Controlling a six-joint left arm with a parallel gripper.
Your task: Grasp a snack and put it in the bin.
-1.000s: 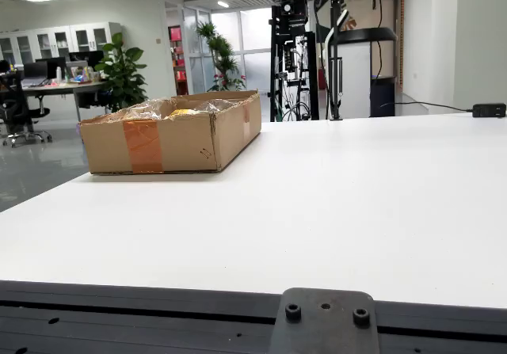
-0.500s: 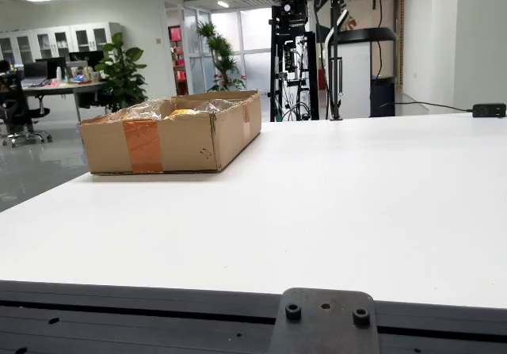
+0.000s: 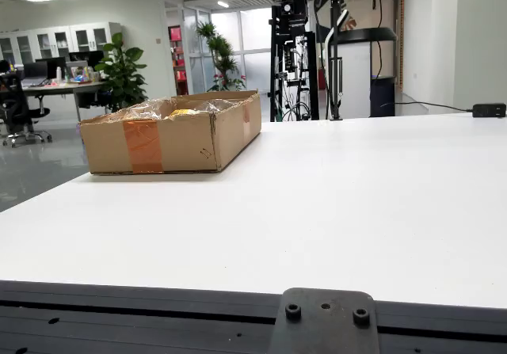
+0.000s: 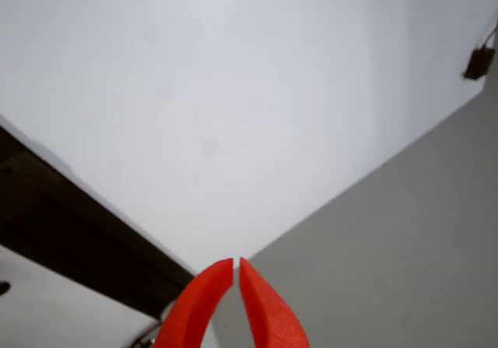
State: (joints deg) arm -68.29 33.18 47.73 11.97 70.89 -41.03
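In the view from the side, a shallow cardboard box (image 3: pixel 170 136) with an orange tape strip sits at the far left of the white table (image 3: pixel 341 203). It is lined with clear plastic, and something yellow (image 3: pixel 184 112) shows above its rim. No arm or gripper appears in this view. The view that rides on the gripper shows two red fingers at the bottom, their tips almost touching; the gripper (image 4: pixel 236 265) is shut with nothing between them. It hangs high over the table's corner (image 4: pixel 194 91). No snack or box is seen from there.
A black power adapter (image 3: pixel 489 110) with a cable lies at the table's far right edge, also seen as a dark adapter (image 4: pixel 477 62) from the gripper. A black bracket (image 3: pixel 325 322) sits on the near dark rail. Racks, desks and plants stand beyond the table.
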